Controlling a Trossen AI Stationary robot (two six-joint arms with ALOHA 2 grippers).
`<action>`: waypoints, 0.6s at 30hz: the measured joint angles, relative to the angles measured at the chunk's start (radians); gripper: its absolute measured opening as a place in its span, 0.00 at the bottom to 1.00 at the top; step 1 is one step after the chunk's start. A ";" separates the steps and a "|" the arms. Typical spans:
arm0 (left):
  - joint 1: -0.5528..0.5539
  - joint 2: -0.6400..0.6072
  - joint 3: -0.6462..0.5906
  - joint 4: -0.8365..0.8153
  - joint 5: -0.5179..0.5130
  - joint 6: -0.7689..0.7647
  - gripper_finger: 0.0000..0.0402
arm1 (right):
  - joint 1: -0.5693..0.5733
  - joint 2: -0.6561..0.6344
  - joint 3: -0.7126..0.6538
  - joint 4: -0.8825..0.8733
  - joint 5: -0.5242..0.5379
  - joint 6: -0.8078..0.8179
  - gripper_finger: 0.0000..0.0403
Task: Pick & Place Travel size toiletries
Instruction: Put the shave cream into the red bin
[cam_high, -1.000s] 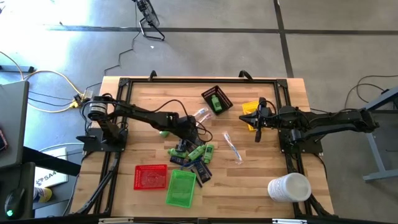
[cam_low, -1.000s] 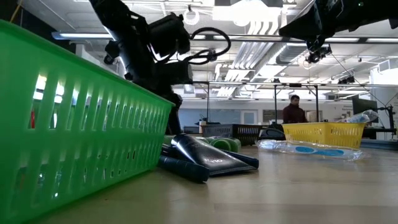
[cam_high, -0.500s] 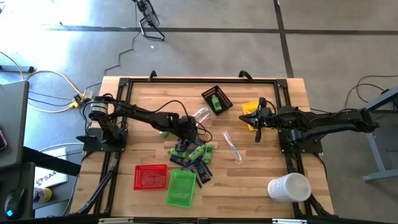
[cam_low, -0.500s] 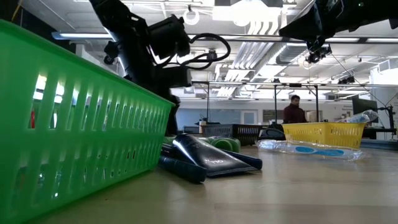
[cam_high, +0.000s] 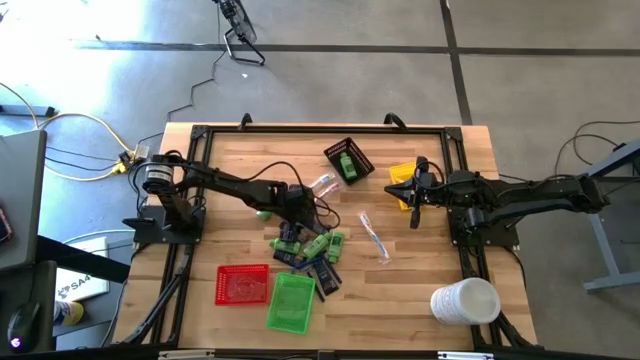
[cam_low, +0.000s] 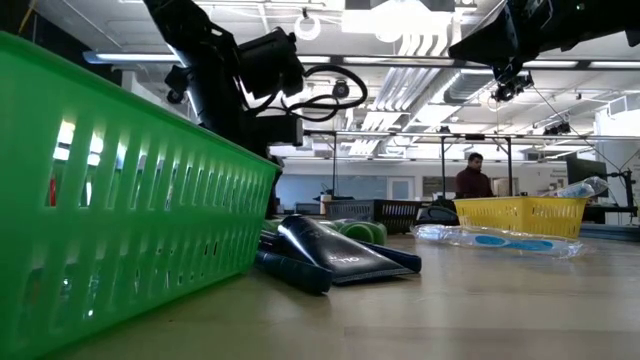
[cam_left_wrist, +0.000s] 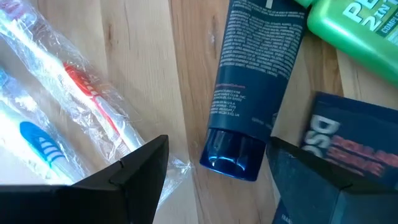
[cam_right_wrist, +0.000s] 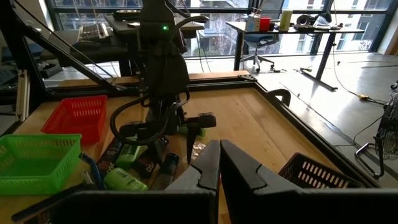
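Observation:
The toiletries lie in a heap (cam_high: 305, 250) mid-table: green bottles, dark packets and tubes. My left gripper (cam_high: 296, 207) hovers at the heap's far edge. In the left wrist view it (cam_left_wrist: 216, 142) is open, its fingers standing either side of the cap end (cam_left_wrist: 233, 155) of a dark blue tube (cam_left_wrist: 258, 62) lying flat on the wood. Clear-wrapped toothbrushes (cam_left_wrist: 62, 106), a green bottle (cam_left_wrist: 354, 25) and a dark packet (cam_left_wrist: 360, 149) lie beside it. My right gripper (cam_high: 414, 222) is shut and empty, raised near the yellow tray (cam_high: 403, 178).
A black tray (cam_high: 348, 160) holding a green bottle sits at the far side. The red tray (cam_high: 243, 284) and green tray (cam_high: 291, 300) sit near the front edge. A white cylinder (cam_high: 465, 300) lies front right. A wrapped toothbrush (cam_high: 373, 235) lies alone on bare wood.
My left wrist has shifted slightly above the heap, and its cable loop has swung. The dark things at the heap's near side have moved slightly.

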 joint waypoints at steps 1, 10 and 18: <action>0.000 0.000 0.000 0.002 0.000 0.000 0.66 | 0.000 0.000 0.000 0.000 0.000 0.000 0.01; 0.000 0.000 0.000 0.009 0.001 0.000 0.51 | 0.000 0.000 0.000 0.000 0.000 0.000 0.01; 0.000 0.000 0.000 0.010 0.004 -0.001 0.40 | 0.000 0.000 0.000 0.000 0.000 0.001 0.01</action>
